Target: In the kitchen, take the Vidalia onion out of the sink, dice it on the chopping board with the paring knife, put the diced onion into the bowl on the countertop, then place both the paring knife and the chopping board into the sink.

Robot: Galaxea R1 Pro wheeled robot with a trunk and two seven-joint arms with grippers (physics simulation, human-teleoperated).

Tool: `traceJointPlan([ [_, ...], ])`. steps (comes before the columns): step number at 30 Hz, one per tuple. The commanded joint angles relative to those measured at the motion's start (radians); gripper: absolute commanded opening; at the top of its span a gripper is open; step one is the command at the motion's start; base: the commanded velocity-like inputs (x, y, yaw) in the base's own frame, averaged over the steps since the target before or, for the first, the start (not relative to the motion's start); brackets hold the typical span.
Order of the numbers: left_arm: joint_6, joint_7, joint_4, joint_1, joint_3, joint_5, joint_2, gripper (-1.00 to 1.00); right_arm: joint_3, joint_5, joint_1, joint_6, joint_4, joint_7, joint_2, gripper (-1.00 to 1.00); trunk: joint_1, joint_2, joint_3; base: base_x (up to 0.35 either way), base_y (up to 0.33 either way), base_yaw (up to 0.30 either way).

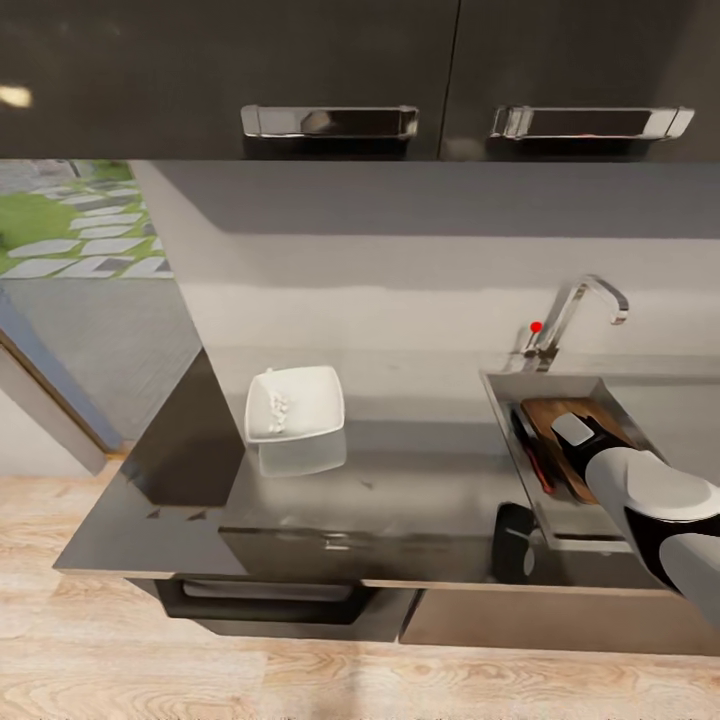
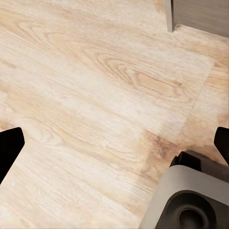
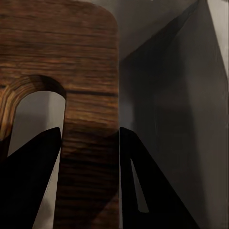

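Observation:
The chopping board (image 1: 556,418) lies tilted inside the sink (image 1: 503,412), and the paring knife (image 1: 536,457) rests along the board's left side with its orange-red handle toward me. My right arm reaches down into the basin. In the right wrist view my right gripper (image 3: 89,131) is shut on the board's (image 3: 81,62) wooden strip beside the slot hole. The white bowl (image 1: 322,392) stands on the countertop (image 1: 400,480), holding tiny white cubes of Vidalia onion (image 1: 279,408). My left gripper (image 2: 114,143) hangs open over the wooden floor.
The curved chrome tap (image 1: 588,296) with its red knob (image 1: 537,326) rises behind the sink. Dark wall cabinets with steel handles (image 1: 328,121) hang overhead. The robot's grey base (image 2: 191,202) sits on the floor by the left gripper. A drawer (image 1: 260,598) stands closed below the countertop.

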Motion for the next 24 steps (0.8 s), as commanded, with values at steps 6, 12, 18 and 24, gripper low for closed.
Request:
traceJointPlan([
  [6,-0.008,-0.001,0.004,-0.002,0.005,0.0,0.0,1.0,-0.007,0.008,-0.001,-0.008,0.004,0.001,0.0,-1.0,0.0,-0.001,-0.011,0.091,0.0,0.0],
  [12,-0.008,-0.001,0.004,-0.002,0.005,0.0,0.0,1.0,-0.008,0.008,-0.001,-0.008,0.004,0.001,0.001,-1.0,0.0,-0.001,-0.021,0.074,0.0,0.0],
  [18,-0.007,-0.001,0.004,-0.002,0.005,0.0,0.0,1.0,-0.009,0.008,-0.001,-0.008,0.003,0.001,0.0,-1.0,0.0,-0.001,-0.026,0.008,0.0,0.0],
  [24,-0.006,-0.001,0.004,-0.002,0.005,0.0,0.0,1.0,-0.009,0.008,-0.001,-0.008,0.003,0.001,0.0,1.0,0.0,-0.001,-0.026,0.0,0.0,0.0],
])
